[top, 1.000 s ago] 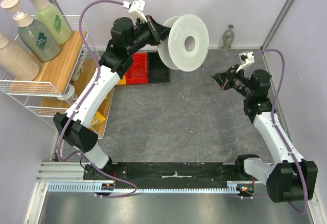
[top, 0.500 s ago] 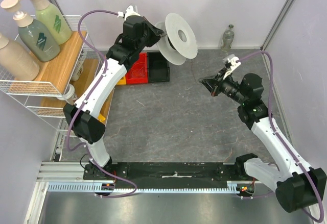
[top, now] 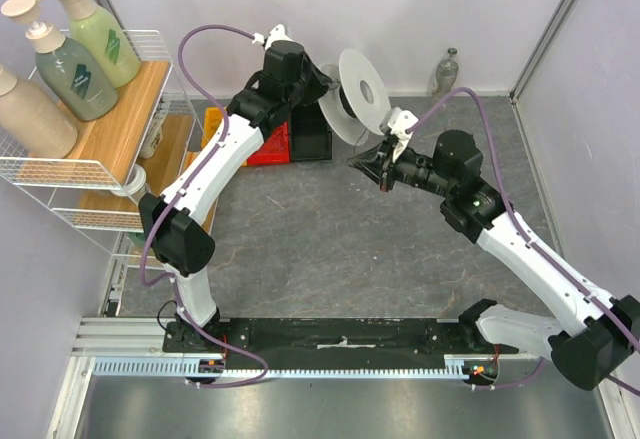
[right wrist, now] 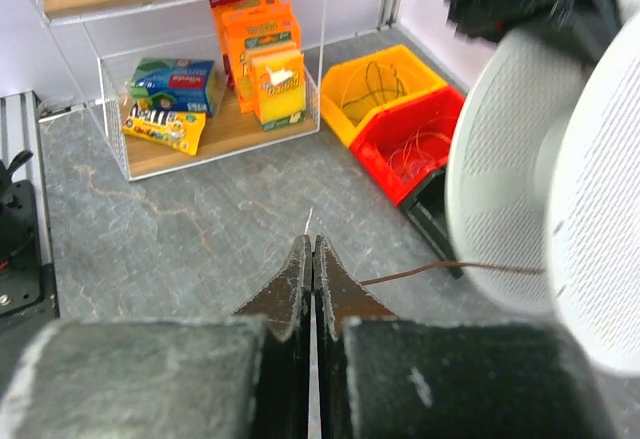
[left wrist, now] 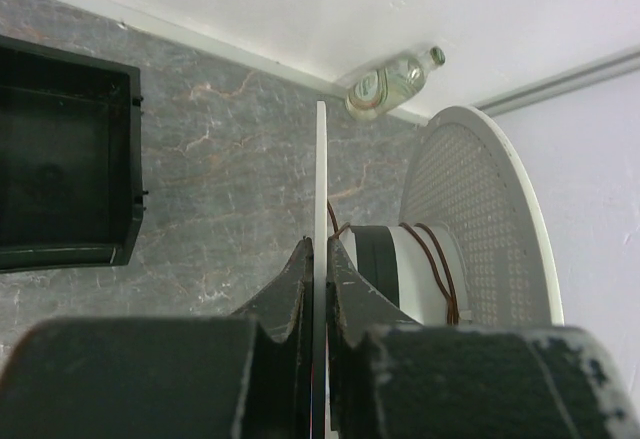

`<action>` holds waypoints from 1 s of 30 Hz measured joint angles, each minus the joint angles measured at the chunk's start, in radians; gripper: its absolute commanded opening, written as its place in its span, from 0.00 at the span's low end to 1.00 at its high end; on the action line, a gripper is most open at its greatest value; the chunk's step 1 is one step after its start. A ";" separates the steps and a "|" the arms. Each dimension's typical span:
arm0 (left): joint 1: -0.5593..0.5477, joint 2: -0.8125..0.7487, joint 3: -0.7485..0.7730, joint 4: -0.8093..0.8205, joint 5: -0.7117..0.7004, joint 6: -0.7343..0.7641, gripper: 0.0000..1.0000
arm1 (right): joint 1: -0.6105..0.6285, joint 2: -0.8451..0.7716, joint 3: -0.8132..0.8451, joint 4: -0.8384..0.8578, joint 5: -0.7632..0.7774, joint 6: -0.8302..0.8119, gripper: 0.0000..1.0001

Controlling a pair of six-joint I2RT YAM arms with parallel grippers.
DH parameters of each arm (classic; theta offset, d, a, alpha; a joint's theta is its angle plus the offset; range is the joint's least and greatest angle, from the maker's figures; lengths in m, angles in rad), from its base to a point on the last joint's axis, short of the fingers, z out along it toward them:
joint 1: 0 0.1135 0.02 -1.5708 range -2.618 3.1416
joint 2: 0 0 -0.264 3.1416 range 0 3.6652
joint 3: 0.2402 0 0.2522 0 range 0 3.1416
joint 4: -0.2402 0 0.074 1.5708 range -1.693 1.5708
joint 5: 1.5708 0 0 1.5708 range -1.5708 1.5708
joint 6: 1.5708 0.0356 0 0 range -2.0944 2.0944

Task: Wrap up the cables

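Observation:
The white round spool (top: 358, 94) is held in the air at the back middle, its flanges upright. My left gripper (top: 325, 87) is shut on the thin edge of its near flange (left wrist: 321, 159), which runs straight between the fingers. The cable (left wrist: 440, 269), a thin dark wire, lies in a few turns on the hub and runs out to my right gripper (top: 372, 167), just in front of the spool. In the right wrist view the cable (right wrist: 440, 269) stretches from the spool (right wrist: 500, 169) to the right gripper (right wrist: 312, 242), which is shut on it; a fine tip pokes past the fingertips.
Yellow (top: 212, 124), red (top: 272, 144) and black (top: 310, 141) bins sit on the floor behind the left arm. A wire shelf rack (top: 110, 129) with pump bottles (top: 70, 59) stands at the left. A clear bottle (top: 446, 72) stands at the back wall.
My left arm has lowered the spool and turned it edge-on. My right gripper has moved left and forward, close up to the spool.

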State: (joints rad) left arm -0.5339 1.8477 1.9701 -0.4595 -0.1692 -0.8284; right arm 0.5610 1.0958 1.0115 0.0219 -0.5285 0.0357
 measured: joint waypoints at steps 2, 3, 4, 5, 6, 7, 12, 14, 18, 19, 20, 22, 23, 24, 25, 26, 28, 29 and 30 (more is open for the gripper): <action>-0.006 0.000 -0.016 0.010 0.019 0.014 0.01 | 0.005 0.030 0.042 -0.001 0.000 -0.016 0.00; -0.008 0.000 -0.029 0.016 0.033 0.025 0.02 | 0.005 0.044 0.064 0.000 0.002 -0.022 0.00; -0.011 0.000 -0.044 0.020 0.046 0.037 0.02 | 0.005 0.057 0.084 0.000 0.003 -0.026 0.00; -0.014 0.000 -0.059 0.022 0.056 0.048 0.02 | 0.005 0.069 0.104 0.002 0.004 -0.028 0.00; -0.017 0.000 -0.077 0.026 0.068 0.064 0.02 | 0.005 0.080 0.120 0.006 0.004 -0.029 0.00; -0.020 0.000 -0.093 0.029 0.077 0.081 0.02 | 0.005 0.089 0.134 0.009 0.007 -0.026 0.00; -0.045 -0.012 -0.198 0.085 0.119 0.150 0.02 | 0.005 0.140 0.196 0.032 0.030 0.006 0.00; -0.056 -0.028 -0.240 0.107 0.133 0.173 0.02 | 0.003 0.154 0.206 0.034 0.043 0.017 0.00; -0.073 -0.065 -0.311 0.163 0.157 0.229 0.02 | -0.002 0.180 0.223 0.047 0.069 0.042 0.00; -0.075 -0.077 -0.331 0.179 0.164 0.242 0.02 | -0.005 0.185 0.226 0.050 0.077 0.046 0.00; -0.077 -0.089 -0.349 0.191 0.172 0.255 0.02 | -0.008 0.189 0.230 0.052 0.081 0.050 0.00; -0.080 -0.117 -0.393 0.226 0.184 0.282 0.02 | -0.021 0.201 0.244 0.055 0.093 0.062 0.00; -0.081 -0.132 -0.414 0.241 0.192 0.297 0.02 | -0.028 0.206 0.250 0.056 0.099 0.070 0.00; -0.081 -0.146 -0.434 0.259 0.199 0.312 0.01 | -0.037 0.212 0.256 0.061 0.105 0.078 0.00; -0.082 -0.159 -0.454 0.279 0.206 0.326 0.02 | -0.047 0.220 0.262 0.064 0.110 0.087 0.00; -0.084 -0.171 -0.471 0.294 0.210 0.341 0.02 | -0.058 0.228 0.269 0.067 0.115 0.096 0.00; -0.086 -0.201 -0.517 0.341 0.229 0.376 0.02 | -0.077 0.243 0.281 0.068 0.121 0.110 0.00; -0.089 -0.217 -0.544 0.371 0.236 0.397 0.02 | -0.087 0.254 0.288 0.070 0.121 0.118 0.00; -0.091 -0.233 -0.570 0.398 0.249 0.419 0.02 | -0.095 0.262 0.293 0.070 0.121 0.125 0.00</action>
State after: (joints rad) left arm -0.6250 1.6150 1.4006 -0.0616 0.0799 -0.4095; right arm 0.4660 1.3575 1.3045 0.0921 -0.4076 0.1608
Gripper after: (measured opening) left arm 0.090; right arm 0.009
